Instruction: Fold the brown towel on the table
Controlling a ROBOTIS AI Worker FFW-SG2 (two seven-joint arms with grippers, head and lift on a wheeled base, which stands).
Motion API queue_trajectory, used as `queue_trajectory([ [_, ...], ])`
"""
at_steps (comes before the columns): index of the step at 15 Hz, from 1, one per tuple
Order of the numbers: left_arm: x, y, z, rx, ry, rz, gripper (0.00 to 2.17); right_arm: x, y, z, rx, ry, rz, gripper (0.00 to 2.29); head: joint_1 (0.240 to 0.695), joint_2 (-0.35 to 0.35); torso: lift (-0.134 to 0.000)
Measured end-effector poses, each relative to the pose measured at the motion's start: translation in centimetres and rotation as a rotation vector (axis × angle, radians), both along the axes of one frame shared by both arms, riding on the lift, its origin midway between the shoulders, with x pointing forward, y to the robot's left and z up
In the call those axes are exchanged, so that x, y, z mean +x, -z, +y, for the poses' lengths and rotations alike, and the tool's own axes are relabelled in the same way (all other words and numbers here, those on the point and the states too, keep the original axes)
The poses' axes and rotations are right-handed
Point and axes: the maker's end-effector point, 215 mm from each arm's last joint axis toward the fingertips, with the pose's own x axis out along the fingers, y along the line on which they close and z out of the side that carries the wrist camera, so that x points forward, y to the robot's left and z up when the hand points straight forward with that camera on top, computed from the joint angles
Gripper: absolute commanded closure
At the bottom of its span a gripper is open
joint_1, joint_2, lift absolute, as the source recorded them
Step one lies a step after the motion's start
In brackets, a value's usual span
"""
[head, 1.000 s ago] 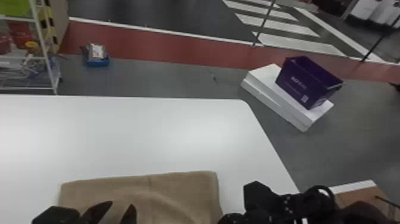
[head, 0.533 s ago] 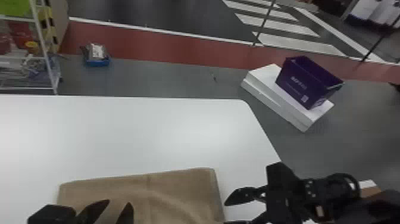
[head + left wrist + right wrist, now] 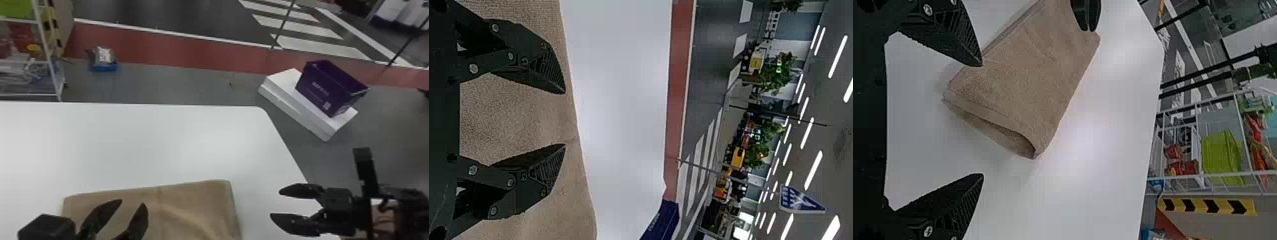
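The brown towel (image 3: pixel 191 204) lies folded in layers on the white table, near the bottom of the head view. My left gripper (image 3: pixel 131 209) is over the towel's left part, open with nothing between its fingers; in the left wrist view the same left gripper (image 3: pixel 564 119) has the towel (image 3: pixel 529 112) behind it. To the right of the towel, my right gripper (image 3: pixel 275 204) stands open above the table's right edge. In the right wrist view the right gripper (image 3: pixel 982 120) is apart from the towel (image 3: pixel 1018 80), whose layered end edge gapes slightly.
The white table (image 3: pixel 143 143) extends beyond the towel to a rounded far right corner. On the floor past it, a purple bin (image 3: pixel 332 87) rests on white boxes (image 3: pixel 297 111). A wire shelf (image 3: pixel 48 54) stands beyond the table at the far left.
My right gripper has come up from the bottom edge and swung out to the right, away from the towel. The left gripper has barely moved, and the towel's far right corner has shifted slightly.
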Motion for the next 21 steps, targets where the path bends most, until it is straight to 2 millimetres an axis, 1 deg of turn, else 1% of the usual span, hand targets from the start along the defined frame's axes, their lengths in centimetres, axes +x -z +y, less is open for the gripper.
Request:
queue_trajectory([
  [2,0.0,-0.7,-0.5,-0.019,0.014,-0.023,0.60,-0.3,1.1,-0.4,0.072,0.078,0.044,0.12,0.695,-0.350,-0.124],
  [3,-0.1,-0.8,-0.8,-0.030,0.023,-0.026,0.60,-0.4,1.5,-0.5,0.097,0.108,0.061,0.29,0.695,-0.350,-0.124],
  [4,-0.2,-1.0,-1.1,-0.044,0.031,-0.029,0.60,-0.6,2.1,-0.6,0.118,0.139,0.078,0.36,0.695,-0.350,-0.124],
  [5,-0.3,-1.2,-1.5,-0.058,0.038,-0.030,0.60,-0.7,2.6,-0.8,0.135,0.172,0.099,0.36,0.695,-0.350,-0.124],
  [6,-0.4,-1.4,-1.9,-0.071,0.044,-0.034,0.60,-1.0,3.3,-0.9,0.154,0.214,0.127,0.26,0.695,-0.350,-0.124],
  [7,-0.6,-1.5,-2.4,-0.081,0.049,-0.040,0.60,-1.3,3.9,-1.1,0.177,0.254,0.160,0.20,0.695,-0.350,-0.124],
  [9,-0.8,-1.3,-3.3,-0.091,0.062,-0.041,0.60,-2.1,4.7,-1.3,0.261,0.344,0.274,0.20,0.695,-0.350,-0.124],
  [11,-0.8,-0.8,-3.7,-0.087,0.071,-0.032,0.60,-2.7,4.8,-1.2,0.332,0.417,0.392,0.20,0.695,-0.350,-0.124],
  [12,-0.8,-0.6,-3.8,-0.085,0.074,-0.029,0.60,-2.7,4.4,-1.2,0.355,0.442,0.419,0.20,0.695,-0.350,-0.124],
  [13,-0.8,-0.6,-3.8,-0.084,0.075,-0.028,0.60,-2.3,3.8,-1.5,0.359,0.455,0.411,0.20,0.695,-0.350,-0.124],
  [15,-0.9,-0.3,-3.8,-0.078,0.080,-0.018,0.60,-0.8,2.5,-2.2,0.331,0.482,0.363,0.20,0.695,-0.350,-0.124],
  [17,-1.0,0.2,-3.7,-0.066,0.085,0.003,0.60,1.0,1.3,-2.8,0.303,0.497,0.312,0.20,0.695,-0.350,-0.124],
  [19,-0.9,0.6,-3.5,-0.048,0.082,0.015,0.60,3.0,0.4,-2.8,0.291,0.490,0.279,0.20,0.695,-0.350,-0.124],
  [21,-0.7,1.3,-3.4,-0.028,0.080,0.026,0.60,5.4,0.2,-2.4,0.264,0.469,0.272,0.20,0.695,-0.350,-0.124],
])
